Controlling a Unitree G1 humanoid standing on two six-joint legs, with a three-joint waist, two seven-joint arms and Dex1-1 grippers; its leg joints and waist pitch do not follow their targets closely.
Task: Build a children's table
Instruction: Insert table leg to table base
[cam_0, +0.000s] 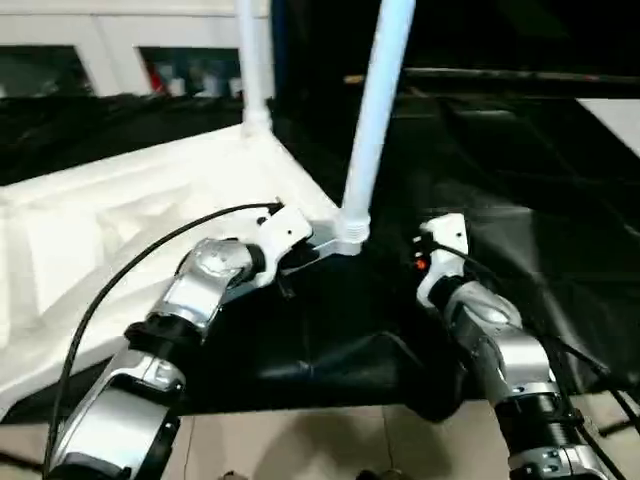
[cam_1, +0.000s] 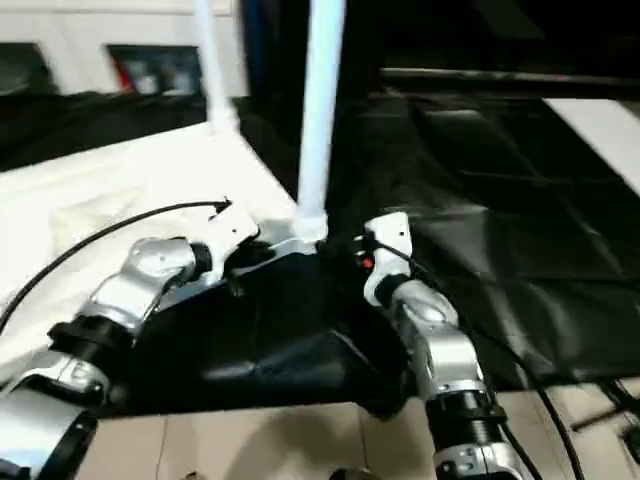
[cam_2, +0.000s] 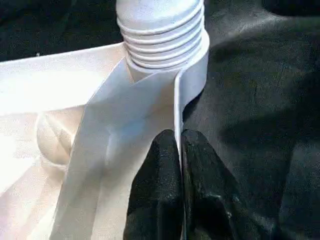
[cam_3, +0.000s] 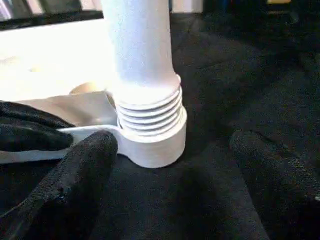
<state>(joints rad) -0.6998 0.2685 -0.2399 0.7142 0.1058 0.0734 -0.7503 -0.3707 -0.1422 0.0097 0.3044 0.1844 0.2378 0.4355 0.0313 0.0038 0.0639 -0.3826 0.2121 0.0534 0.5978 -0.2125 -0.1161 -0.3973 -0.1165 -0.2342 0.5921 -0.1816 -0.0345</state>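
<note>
Left gripper (cam_2: 177, 165) pinches the thin edge of the upturned white tabletop (cam_0: 120, 220). Right gripper (cam_3: 170, 170) stands wide apart, holding nothing, around the corner socket just ahead, where a leg (cam_0: 375, 120) rises upright. Beyond, a second leg (cam_0: 255, 60) stands.

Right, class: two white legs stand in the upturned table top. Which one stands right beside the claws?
The near leg, in the corner socket between both claws. The left claw pinches the top's rim just below it. The other leg stands at the far corner.
</note>
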